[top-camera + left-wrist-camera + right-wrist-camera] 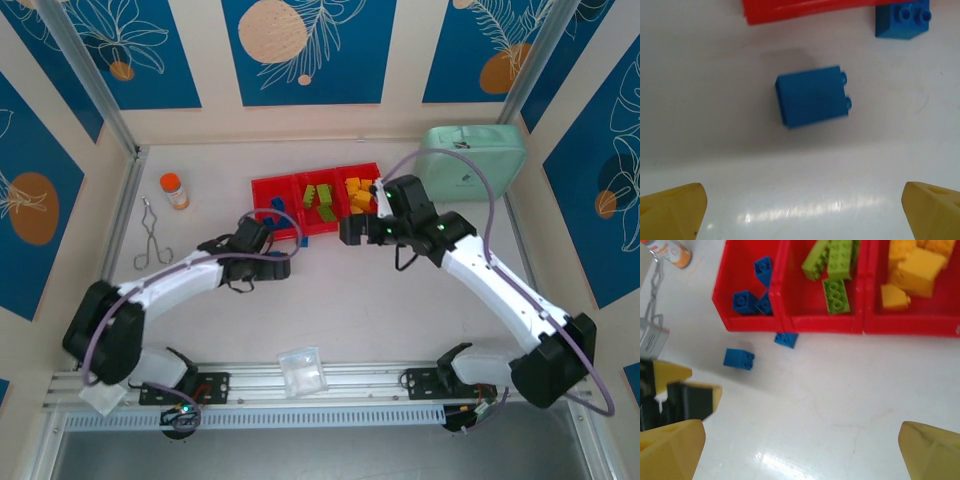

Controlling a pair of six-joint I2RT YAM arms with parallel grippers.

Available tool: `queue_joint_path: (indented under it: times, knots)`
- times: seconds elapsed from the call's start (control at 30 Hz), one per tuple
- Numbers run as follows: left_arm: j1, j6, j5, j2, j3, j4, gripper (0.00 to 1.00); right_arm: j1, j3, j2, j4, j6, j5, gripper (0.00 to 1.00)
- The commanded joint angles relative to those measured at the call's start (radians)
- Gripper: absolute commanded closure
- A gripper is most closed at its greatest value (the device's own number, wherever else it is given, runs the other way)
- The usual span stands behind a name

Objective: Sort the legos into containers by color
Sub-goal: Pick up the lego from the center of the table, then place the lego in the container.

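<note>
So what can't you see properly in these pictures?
Left wrist view: the upper blue brick and the red tray run off the top edge.
Right wrist view: the orange-capped bottle runs off the top edge, the metal tongs off the left.
Top view: the right arm hides the tray's right end.

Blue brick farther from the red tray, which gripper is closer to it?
Left. The left gripper is open just short of the blue brick, lined up on it; the right gripper is farther off to its right.
</note>
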Motion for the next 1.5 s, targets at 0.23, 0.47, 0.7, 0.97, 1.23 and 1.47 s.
queue_joint_path:
  times: [0.23,0.47,0.7,0.97,1.23,1.47]
  knots:
    - [-0.008,-0.052,-0.119,0.274,0.18,0.008,0.14,-0.064,-0.074,-0.116,-0.021,0.009,-0.081,0.01]
    - [-0.008,-0.064,-0.085,0.36,0.235,0.038,0.43,-0.065,-0.095,-0.139,-0.01,0.006,-0.095,0.01]
    - [-0.011,-0.054,-0.014,0.33,0.208,0.111,0.75,-0.071,-0.075,-0.136,-0.02,-0.012,-0.08,0.01]
    - [-0.03,0.006,-0.118,0.13,0.269,-0.004,0.79,-0.085,-0.097,-0.149,-0.014,-0.01,-0.071,0.01]
    - [0.0,0.154,-0.202,0.215,0.557,-0.17,0.7,-0.085,-0.106,-0.141,-0.015,0.029,-0.083,0.01]
    - [0.043,0.176,-0.239,0.387,0.747,-0.26,0.64,-0.085,-0.127,-0.176,-0.032,0.041,-0.089,0.01]
